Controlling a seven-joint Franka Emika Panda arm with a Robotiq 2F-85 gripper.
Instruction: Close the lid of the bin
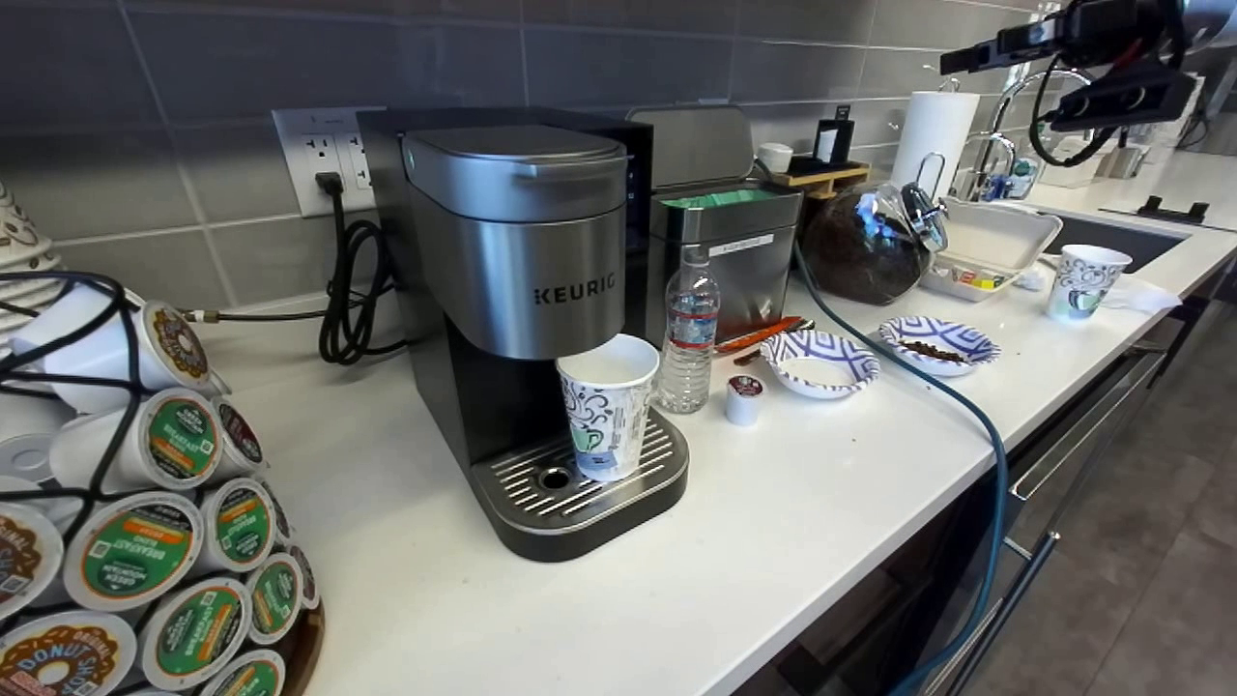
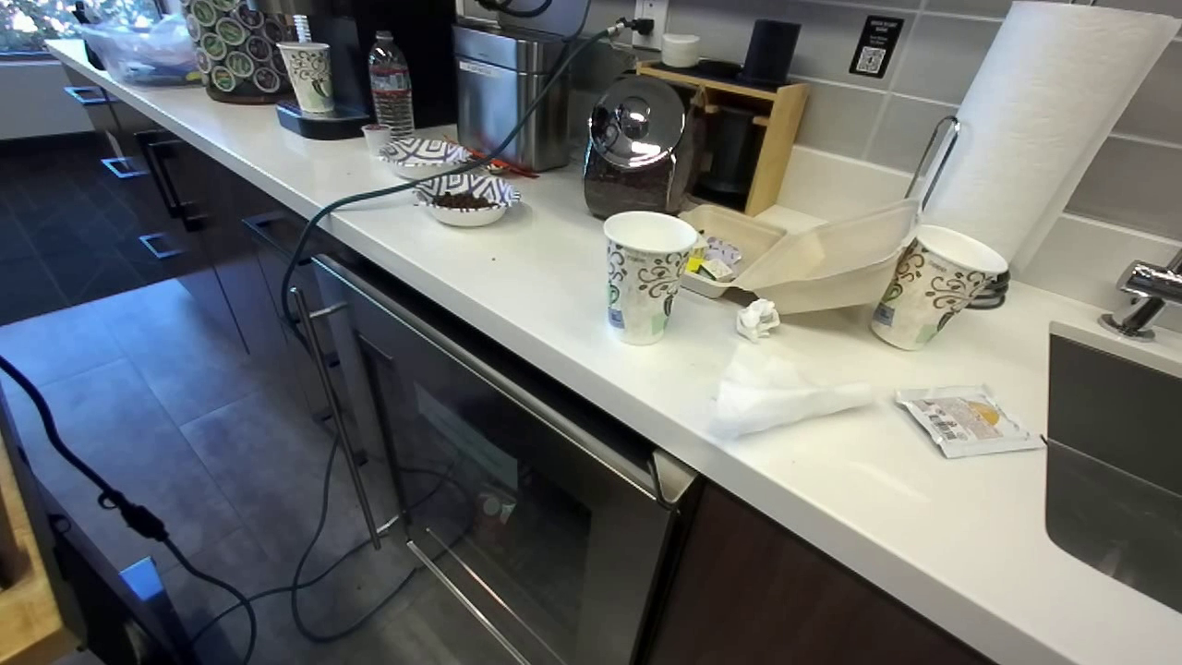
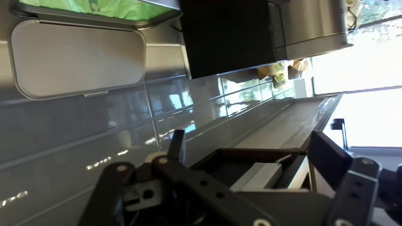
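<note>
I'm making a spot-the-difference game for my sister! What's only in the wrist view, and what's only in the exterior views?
Only the wrist view: the gap between the jaws of the open gripper, plus a pale boxy thing I can't name.
Only the exterior views: a water bottle, a paper towel roll and a see-through jar.
Shared: the bin, its raised lid and the coffee maker.

Holds the pincer (image 3: 246, 141) aloft and roughly level in an exterior view, with fingers (image 3: 177, 146) spread wide in the wrist view.
</note>
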